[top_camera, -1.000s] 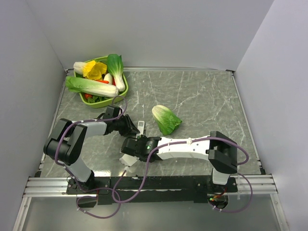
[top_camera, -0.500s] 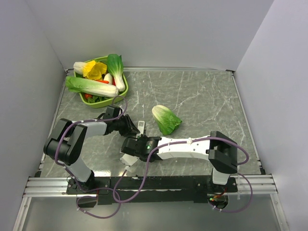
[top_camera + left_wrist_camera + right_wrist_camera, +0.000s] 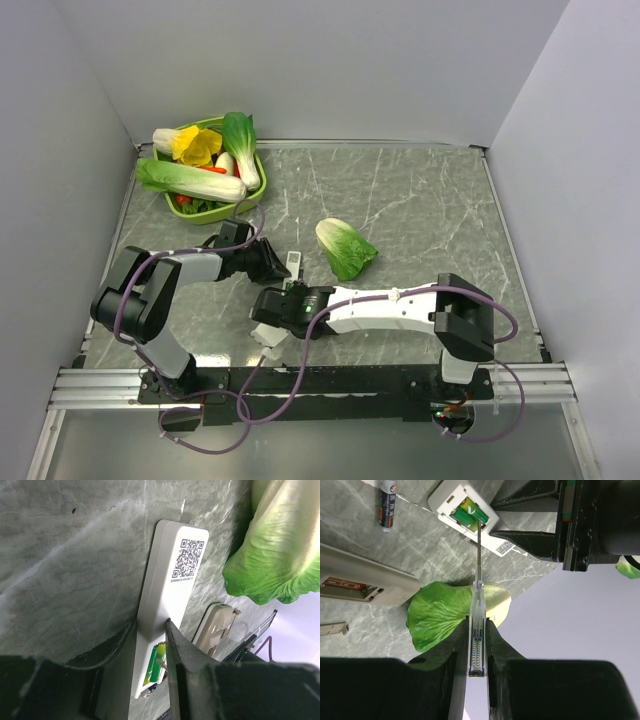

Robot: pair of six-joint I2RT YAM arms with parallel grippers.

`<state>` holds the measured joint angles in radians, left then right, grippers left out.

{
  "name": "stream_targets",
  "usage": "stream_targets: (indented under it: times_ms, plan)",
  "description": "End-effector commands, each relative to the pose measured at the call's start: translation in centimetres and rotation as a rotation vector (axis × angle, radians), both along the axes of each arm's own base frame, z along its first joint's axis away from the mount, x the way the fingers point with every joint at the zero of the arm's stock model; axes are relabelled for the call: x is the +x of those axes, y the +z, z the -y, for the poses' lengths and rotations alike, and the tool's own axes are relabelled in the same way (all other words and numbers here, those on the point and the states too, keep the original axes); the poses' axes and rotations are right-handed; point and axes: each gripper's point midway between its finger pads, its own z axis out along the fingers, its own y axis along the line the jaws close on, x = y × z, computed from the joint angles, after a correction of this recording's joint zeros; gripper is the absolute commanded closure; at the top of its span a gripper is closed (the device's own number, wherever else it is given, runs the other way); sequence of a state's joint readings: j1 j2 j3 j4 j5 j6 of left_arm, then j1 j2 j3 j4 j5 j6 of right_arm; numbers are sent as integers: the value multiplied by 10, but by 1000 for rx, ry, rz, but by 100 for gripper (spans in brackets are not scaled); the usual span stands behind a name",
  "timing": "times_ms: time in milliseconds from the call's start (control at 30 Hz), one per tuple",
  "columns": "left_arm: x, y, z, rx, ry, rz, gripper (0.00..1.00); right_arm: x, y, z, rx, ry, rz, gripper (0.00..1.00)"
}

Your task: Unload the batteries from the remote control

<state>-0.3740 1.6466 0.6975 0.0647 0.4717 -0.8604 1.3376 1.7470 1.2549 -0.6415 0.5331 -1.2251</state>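
The white remote control (image 3: 172, 592) lies face down on the table with a QR label on its back. My left gripper (image 3: 150, 625) is shut on its long sides. Its open compartment holds two green batteries (image 3: 467, 511), also visible in the left wrist view (image 3: 154, 665). My right gripper (image 3: 477, 622) is shut on a clear-handled screwdriver (image 3: 477, 605), whose thin tip touches the green batteries. A dark battery (image 3: 386, 505) with an orange band lies loose on the table beside the remote. In the top view the remote (image 3: 292, 263) sits between the two grippers.
A cabbage half (image 3: 345, 248) lies just right of the remote. A beige flat device (image 3: 365, 587) and a small white piece (image 3: 332, 627) lie near the right gripper. A green basket (image 3: 255, 185) of vegetables stands at the back left.
The right wrist has not moved. Both grips and the remote are as before.
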Motion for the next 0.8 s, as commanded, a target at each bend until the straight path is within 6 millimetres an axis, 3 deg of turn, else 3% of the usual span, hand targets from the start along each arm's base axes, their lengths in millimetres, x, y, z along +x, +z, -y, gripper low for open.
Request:
stream_targets:
  times_ms: [0, 267, 767]
  plan:
    - [-10, 0, 8, -15, -25, -10, 67, -5, 21, 3, 23, 20, 5, 100]
    - [-10, 1, 9, -18, -25, -8, 67, -14, 7, 4, -39, 27, -32, 100]
    - [-21, -7, 9, -23, -14, -41, 68, 6, -15, -14, -78, 81, 24, 100]
